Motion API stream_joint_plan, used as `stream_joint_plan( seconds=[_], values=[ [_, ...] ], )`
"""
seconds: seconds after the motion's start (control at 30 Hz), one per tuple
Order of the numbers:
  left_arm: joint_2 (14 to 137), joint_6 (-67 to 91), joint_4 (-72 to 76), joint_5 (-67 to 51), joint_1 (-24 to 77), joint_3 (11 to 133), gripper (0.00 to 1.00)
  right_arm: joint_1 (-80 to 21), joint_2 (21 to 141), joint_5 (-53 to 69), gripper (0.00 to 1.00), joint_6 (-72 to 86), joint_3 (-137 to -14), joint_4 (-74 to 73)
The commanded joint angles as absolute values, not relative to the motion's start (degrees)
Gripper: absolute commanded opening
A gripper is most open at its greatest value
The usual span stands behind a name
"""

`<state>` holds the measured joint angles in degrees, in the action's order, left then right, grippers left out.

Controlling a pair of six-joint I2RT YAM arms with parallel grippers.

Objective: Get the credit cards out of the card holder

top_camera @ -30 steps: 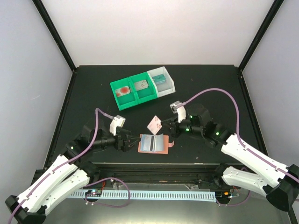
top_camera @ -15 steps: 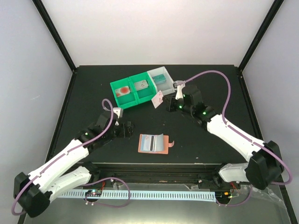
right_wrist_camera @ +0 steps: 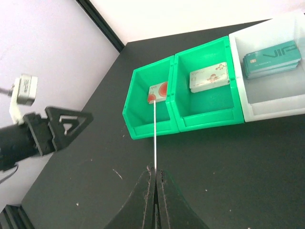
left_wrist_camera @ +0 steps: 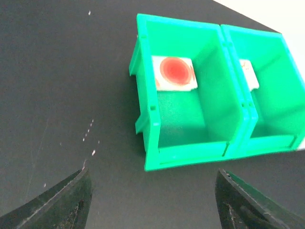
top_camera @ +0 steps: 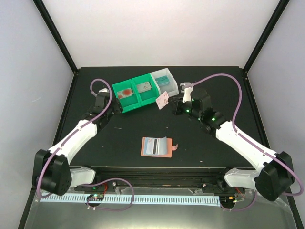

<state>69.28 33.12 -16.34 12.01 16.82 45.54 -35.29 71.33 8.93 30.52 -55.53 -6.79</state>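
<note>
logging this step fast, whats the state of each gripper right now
Left gripper: open, holding nothing, near the green tray.
Right gripper: closed on a credit card, pinched at its edge.

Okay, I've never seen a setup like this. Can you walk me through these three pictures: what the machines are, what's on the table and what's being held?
These are two white robot arms bolted at the near edge of a black table. One picture looks down from above and behind them. The other two come from a camera on each wrist. On the table lie an open salmon leather card holder, two green plastic bins and one white plastic bin, with credit cards inside. The right gripper is shut on a thin white card near the bins. The left gripper hangs open, holding nothing.
</note>
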Motion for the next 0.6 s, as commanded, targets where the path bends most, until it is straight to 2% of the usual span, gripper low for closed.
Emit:
stream_joint_plan(
  seconds=[0.0,0.23,0.57],
  values=[
    [73.92,33.88,-8.73,11.91,14.94,49.88,0.71,-35.04,67.86,9.24,0.01,29.81,-51.90,-6.00],
    [84.33,34.16,-6.01,10.53,13.25,54.82,0.67,-35.00,61.47,9.65,0.01,30.91,-43.98,-5.80],
    [93.57,37.57,-7.10,10.37,12.74,57.85,0.55,-35.03,53.97,7.92,0.01,30.57,-41.65,-8.51]
  ],
)
